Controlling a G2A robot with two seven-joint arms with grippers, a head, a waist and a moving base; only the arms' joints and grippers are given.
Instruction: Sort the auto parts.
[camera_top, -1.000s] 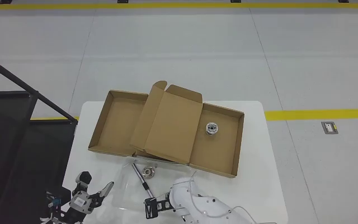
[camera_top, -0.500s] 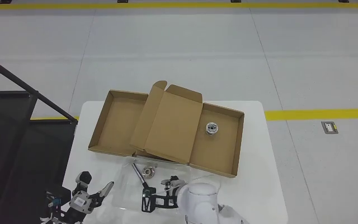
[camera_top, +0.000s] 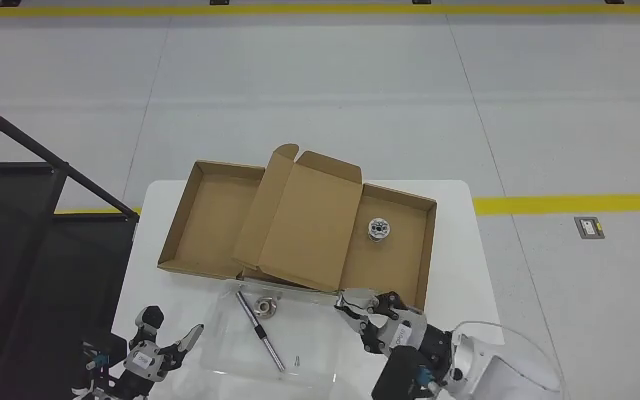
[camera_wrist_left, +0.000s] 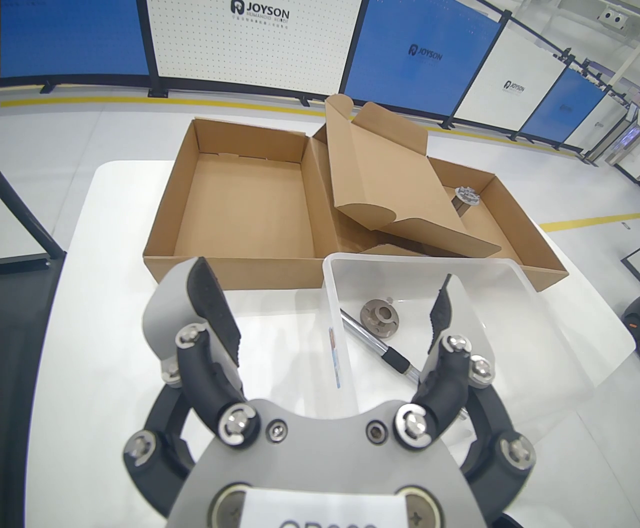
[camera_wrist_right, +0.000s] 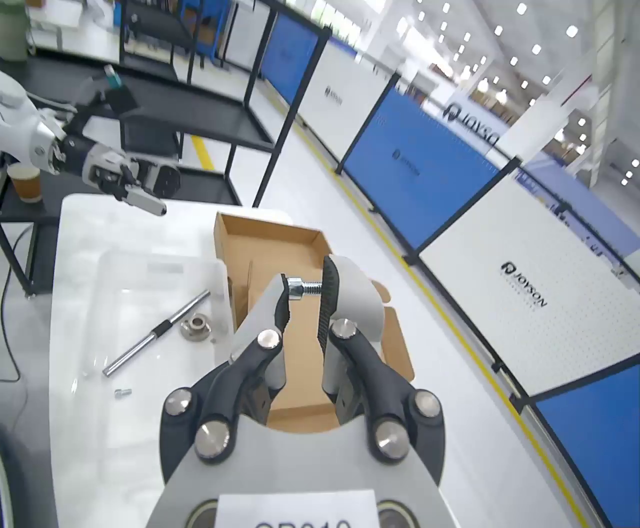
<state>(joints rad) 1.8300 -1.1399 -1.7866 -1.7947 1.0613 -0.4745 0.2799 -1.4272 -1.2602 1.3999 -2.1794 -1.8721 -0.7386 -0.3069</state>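
Observation:
My right gripper (camera_wrist_right: 305, 290) is shut on a small silver bolt (camera_wrist_right: 302, 288), held crosswise between its pads, near the front wall of the cardboard box (camera_top: 424, 255); the top view shows that gripper (camera_top: 366, 303) at the box's near right corner. A clear plastic bin (camera_top: 222, 352) holds a metal rod (camera_top: 259, 331), a round flange (camera_top: 264, 303) and a small screw (camera_top: 297, 358). A toothed gear part (camera_top: 377, 229) lies in the box's right compartment. My left gripper (camera_wrist_left: 330, 305) stands open at the table's near left, short of the bin (camera_wrist_left: 505, 320).
The box's left compartment (camera_top: 210, 215) is bare and a folded flap (camera_top: 300, 220) leans over the middle. A black rack (camera_top: 40, 260) stands left of the white table (camera_top: 465, 300). A paper cup (camera_wrist_right: 25, 182) sits on that rack.
My right gripper has risen out of the bin and swung right toward the box's near right corner, carrying the bolt. The left arm has stayed put.

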